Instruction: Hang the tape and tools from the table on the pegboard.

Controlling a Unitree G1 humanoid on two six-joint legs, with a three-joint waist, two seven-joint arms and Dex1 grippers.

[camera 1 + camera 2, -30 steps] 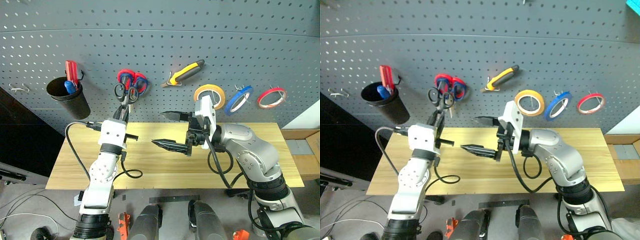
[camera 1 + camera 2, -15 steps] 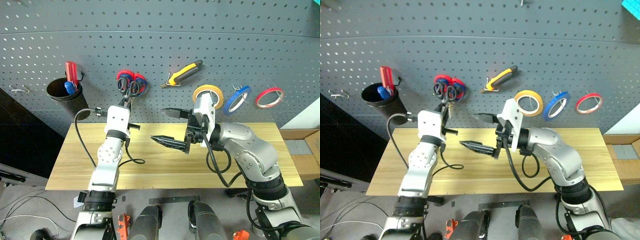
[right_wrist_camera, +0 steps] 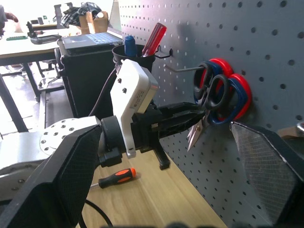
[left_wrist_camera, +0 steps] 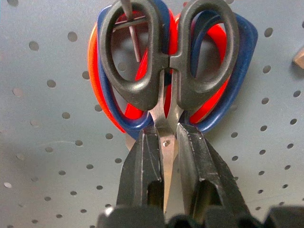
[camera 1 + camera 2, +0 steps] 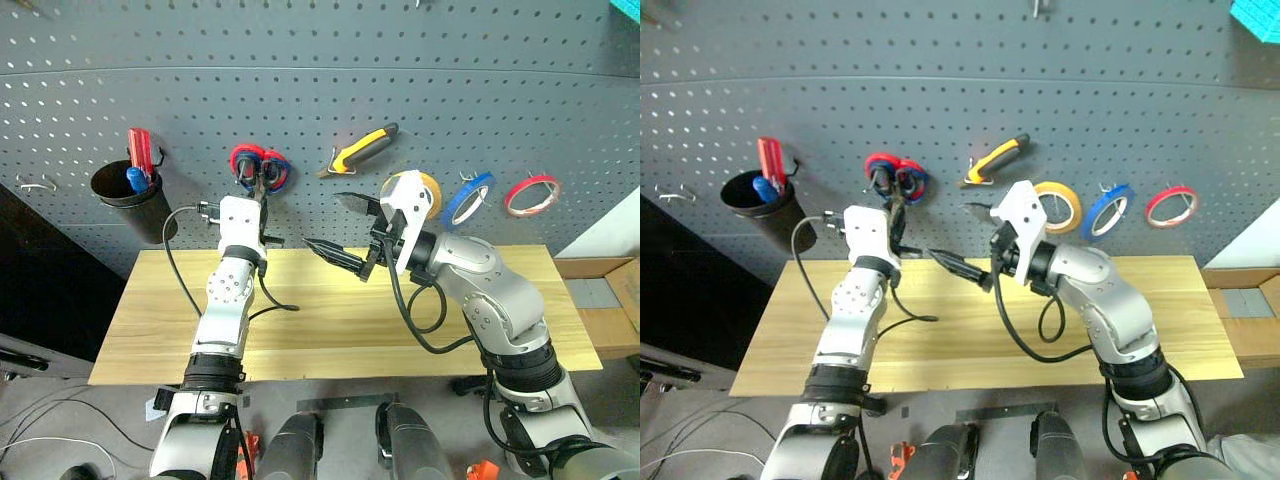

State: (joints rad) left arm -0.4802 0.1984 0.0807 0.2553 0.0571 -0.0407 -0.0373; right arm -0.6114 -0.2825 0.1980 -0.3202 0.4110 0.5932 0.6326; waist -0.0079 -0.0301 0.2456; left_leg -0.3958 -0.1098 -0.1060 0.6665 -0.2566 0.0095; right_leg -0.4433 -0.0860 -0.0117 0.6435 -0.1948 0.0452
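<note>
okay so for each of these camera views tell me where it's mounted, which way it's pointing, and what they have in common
Left and right eye views: on the head, looking forward and down at the table and pegboard; both arms show.
Left wrist view: on the left wrist, facing the pegboard; left gripper pinches the black scissors, one loop over a hook.
Right wrist view: on the right wrist, looking along the board across the left arm; right gripper stands open.
Shared: the black scissors over the red-and-blue scissors.

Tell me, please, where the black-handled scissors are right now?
The black scissors hang on a pegboard hook over the red-and-blue scissors, blades between the left gripper fingers.
</note>
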